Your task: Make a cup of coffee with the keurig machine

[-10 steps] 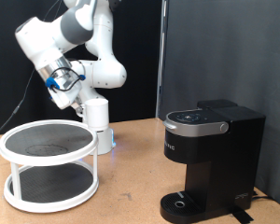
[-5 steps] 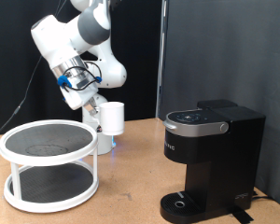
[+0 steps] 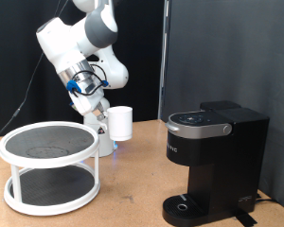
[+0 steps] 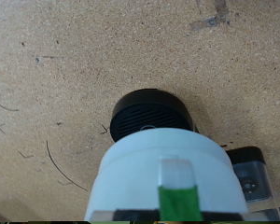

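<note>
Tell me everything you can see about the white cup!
The cup is plain white, round and matte, with no marks on it. It hangs in the air, upright or nearly so, held by its handle in the claw. It is between the round two-shelf rack and the black coffee machine, touching neither. In the wrist view it fills the near part of the picture, above the machine's round base.

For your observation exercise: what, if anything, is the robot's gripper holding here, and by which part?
The gripper holds the white cup by its handle, carrying it in the air above the table, between the tiered stand and the keurig machine.
</note>
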You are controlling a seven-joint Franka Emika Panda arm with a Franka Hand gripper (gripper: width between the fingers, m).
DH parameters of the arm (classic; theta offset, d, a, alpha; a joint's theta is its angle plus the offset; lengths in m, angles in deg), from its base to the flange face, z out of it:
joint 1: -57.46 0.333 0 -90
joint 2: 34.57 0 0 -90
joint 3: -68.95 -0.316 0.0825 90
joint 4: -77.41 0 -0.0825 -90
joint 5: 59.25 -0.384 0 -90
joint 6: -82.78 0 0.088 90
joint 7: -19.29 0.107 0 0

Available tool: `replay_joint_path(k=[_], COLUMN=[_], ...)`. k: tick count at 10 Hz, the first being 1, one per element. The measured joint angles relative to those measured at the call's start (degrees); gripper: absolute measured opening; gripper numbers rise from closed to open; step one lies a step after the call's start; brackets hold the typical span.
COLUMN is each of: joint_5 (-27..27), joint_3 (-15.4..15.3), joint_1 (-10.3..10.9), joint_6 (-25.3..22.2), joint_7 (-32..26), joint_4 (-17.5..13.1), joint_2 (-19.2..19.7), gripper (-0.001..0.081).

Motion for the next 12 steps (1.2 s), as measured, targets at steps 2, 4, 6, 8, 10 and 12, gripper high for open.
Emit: replay_joint_path(k=[2, 4, 6, 8, 10, 12], joint_5=[0.0, -0.1, -0.1, 0.0, 1.3, 2.8], joint_3=[-2.3, -4.8, -5.4, -5.5, -6.4, -7.8], joint_1=[0.1, 0.6, 0.6, 0.5, 0.5, 0.5], joint_6=[2.5, 4.8, 5.1, 5.2, 6.8, 9.2], joint_7=[4.3, 7.2, 7.6, 7.6, 9.1, 11.4], joint_4=[0.2, 0.2, 0.1, 0.3, 0.5, 0.6], joint_2=[0.5, 1.5, 1.9, 2.0, 3.0, 5.4], gripper=[0.0008, 0.0008, 0.0008, 0.0008, 0.0008, 0.0007])
